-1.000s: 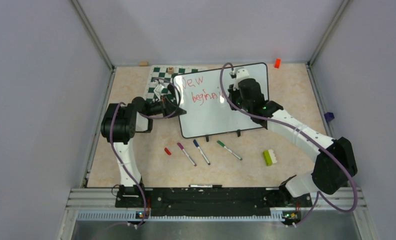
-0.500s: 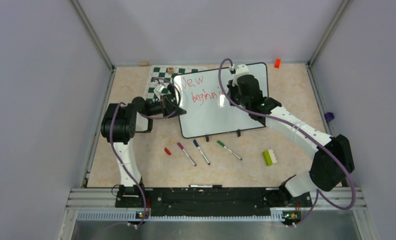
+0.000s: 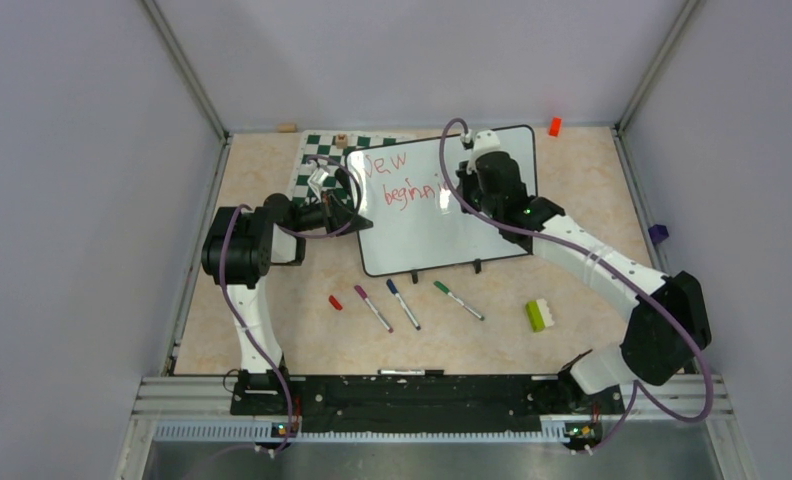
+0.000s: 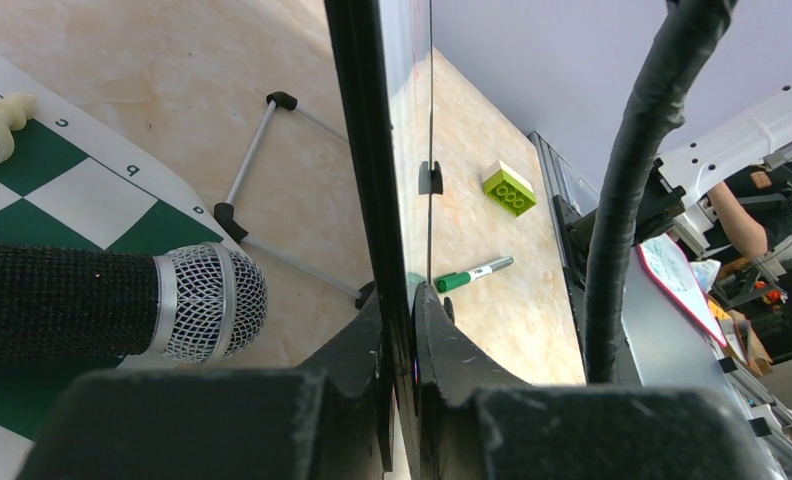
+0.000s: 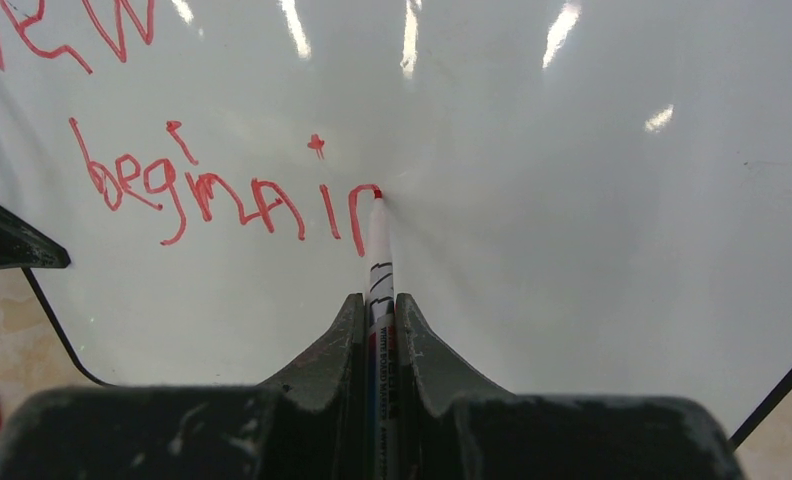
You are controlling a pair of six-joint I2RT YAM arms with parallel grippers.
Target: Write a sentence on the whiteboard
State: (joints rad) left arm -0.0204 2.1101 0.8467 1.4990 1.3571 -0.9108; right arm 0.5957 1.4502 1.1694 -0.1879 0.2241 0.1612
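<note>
Beige tabletop [image 3: 272,335], grey walls [image 3: 72,200]: the whiteboard [image 3: 422,232] stands propped toward the far side, its left edge clamped in the left pincer [image 4: 400,330]. The right pincer [image 5: 377,300], closed tight on a red marker [image 5: 378,245], holds the tip against an unfinished red sentence [image 5: 202,195] beginning "New".

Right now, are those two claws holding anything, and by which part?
The right gripper clamps a red marker by its barrel, tip on the whiteboard. The left gripper pinches the whiteboard's framed edge.
</note>
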